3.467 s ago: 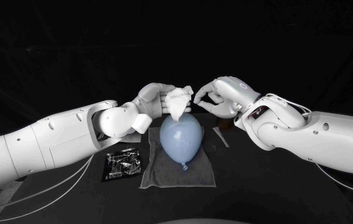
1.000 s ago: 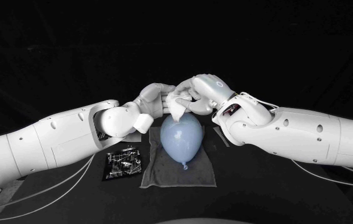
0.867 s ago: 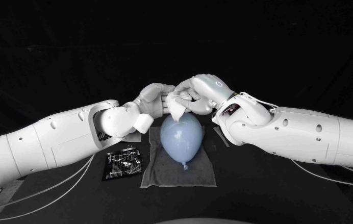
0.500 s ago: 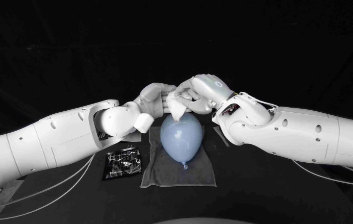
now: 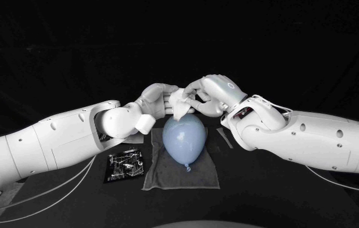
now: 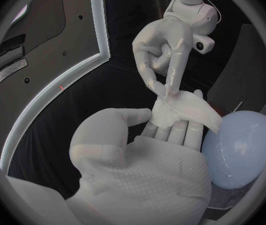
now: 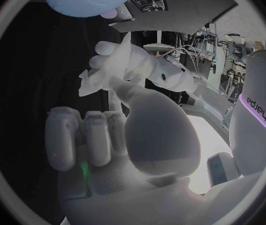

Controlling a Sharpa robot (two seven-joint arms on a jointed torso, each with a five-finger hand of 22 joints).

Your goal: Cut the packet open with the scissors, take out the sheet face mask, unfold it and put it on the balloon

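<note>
The folded white sheet mask (image 5: 179,103) hangs above the upper end of the pale blue balloon (image 5: 184,137), its lower tip near the balloon. My left hand (image 5: 155,101) holds the mask against its fingers, as the left wrist view shows with the mask (image 6: 182,113) lying over the fingers (image 6: 170,131). My right hand (image 5: 210,95) has come in from the right, and its thumb and a finger pinch the mask's edge (image 6: 162,89). In the right wrist view the mask (image 7: 94,81) sits between my right hand (image 7: 117,150) and the left hand (image 7: 139,65).
The balloon lies on a grey cloth (image 5: 182,175) in the middle of the black table. The cut black packet (image 5: 125,165) lies left of the cloth. A narrow cut-off strip (image 5: 224,137) lies right of the balloon, under my right arm.
My right hand, apart from the mask 3.5 s ago, has moved left onto it and taken hold of its edge. In the last half second it drew slightly right. The left hand kept still.
</note>
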